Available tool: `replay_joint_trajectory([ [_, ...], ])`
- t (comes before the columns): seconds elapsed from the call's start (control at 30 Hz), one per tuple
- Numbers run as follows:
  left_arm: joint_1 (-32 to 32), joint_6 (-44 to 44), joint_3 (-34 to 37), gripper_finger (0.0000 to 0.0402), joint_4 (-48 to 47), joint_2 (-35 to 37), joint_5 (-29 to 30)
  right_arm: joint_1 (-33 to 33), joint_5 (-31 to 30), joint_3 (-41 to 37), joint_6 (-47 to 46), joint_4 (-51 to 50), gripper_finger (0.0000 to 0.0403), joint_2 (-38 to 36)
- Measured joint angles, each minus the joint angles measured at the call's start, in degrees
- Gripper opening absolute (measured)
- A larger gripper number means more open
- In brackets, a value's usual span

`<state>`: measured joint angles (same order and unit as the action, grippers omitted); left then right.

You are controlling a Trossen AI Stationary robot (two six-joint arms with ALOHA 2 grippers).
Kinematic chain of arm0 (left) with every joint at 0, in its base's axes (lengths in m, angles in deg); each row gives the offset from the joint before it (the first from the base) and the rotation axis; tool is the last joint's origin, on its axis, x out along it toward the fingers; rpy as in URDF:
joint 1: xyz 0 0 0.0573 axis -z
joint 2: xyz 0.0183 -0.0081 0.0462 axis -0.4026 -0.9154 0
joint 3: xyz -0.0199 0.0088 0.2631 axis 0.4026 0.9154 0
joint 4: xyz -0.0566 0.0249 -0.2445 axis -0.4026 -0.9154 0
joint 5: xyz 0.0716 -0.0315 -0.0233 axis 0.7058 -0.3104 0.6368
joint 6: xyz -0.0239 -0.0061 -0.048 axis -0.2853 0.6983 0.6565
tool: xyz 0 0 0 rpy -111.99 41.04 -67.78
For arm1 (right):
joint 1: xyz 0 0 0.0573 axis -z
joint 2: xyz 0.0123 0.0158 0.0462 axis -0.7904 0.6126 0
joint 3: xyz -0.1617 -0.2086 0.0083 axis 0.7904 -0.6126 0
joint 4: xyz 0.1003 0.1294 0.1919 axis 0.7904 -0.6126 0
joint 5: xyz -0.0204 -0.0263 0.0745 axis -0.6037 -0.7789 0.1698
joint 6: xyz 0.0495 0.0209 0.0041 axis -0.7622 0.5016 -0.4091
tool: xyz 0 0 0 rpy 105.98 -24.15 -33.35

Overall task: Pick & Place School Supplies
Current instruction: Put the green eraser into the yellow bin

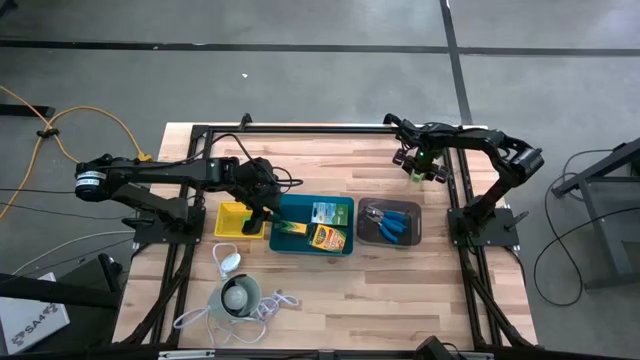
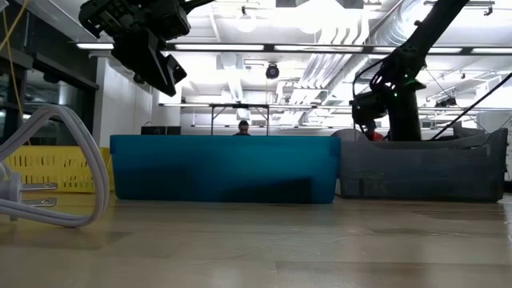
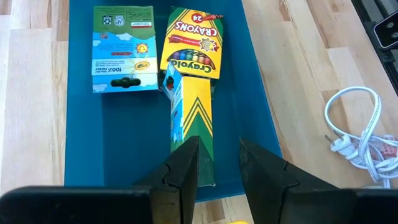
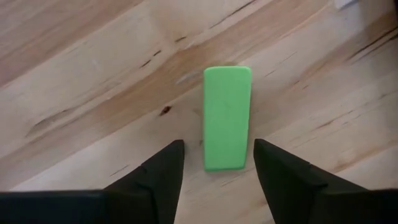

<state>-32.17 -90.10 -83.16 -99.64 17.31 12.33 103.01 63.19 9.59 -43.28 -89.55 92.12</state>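
Green block (image 4: 227, 118): flat on bare worktop (image 4: 93, 74), long axis running straight away from gripper
Right gripper (image 4: 217, 168): released, straddling block's near end
Left gripper (image 3: 217, 165): parted, empty, farther from block, over teal tray (image 3: 81, 155)

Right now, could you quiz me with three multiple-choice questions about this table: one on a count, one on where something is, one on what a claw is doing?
1. How many boxes and packs lie in the teal tray? A one; B three; C five.
2. Where are the blue-handled scissors? A yellow tray; B teal tray; C dark grey tray.
3. The right gripper over the green block is: A open; B shut on the block; C holding scissors.
Answers: 1 B, two crayon boxes and a green-and-white pack; 2 C, their handles show there; 3 A, its jaws stand apart, the block lying on the table.
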Motion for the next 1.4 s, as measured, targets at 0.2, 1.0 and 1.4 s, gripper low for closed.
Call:
replay_joint_trajectory([
  [0.2, 0.0, 0.0, 0.0, 0.0108, 0.0, 0.0, 0.0, 0.0, -0.2, -0.1, 0.6, 0.5, 0.0173, 0.1],
  [1.0, 0.0, 0.0, 0.0, 0.0108, 0.0, 0.0, 0.0, 0.0, -0.4, -0.3, 2.3, 0.6, 0.0097, 0.2],
  [1.4, 0.0, 0.0, 0.0, 0.0108, 0.0, 0.0, 0.0, -0.1, -0.6, -0.3, 2.8, 0.5, 0.009, 0.2],
])
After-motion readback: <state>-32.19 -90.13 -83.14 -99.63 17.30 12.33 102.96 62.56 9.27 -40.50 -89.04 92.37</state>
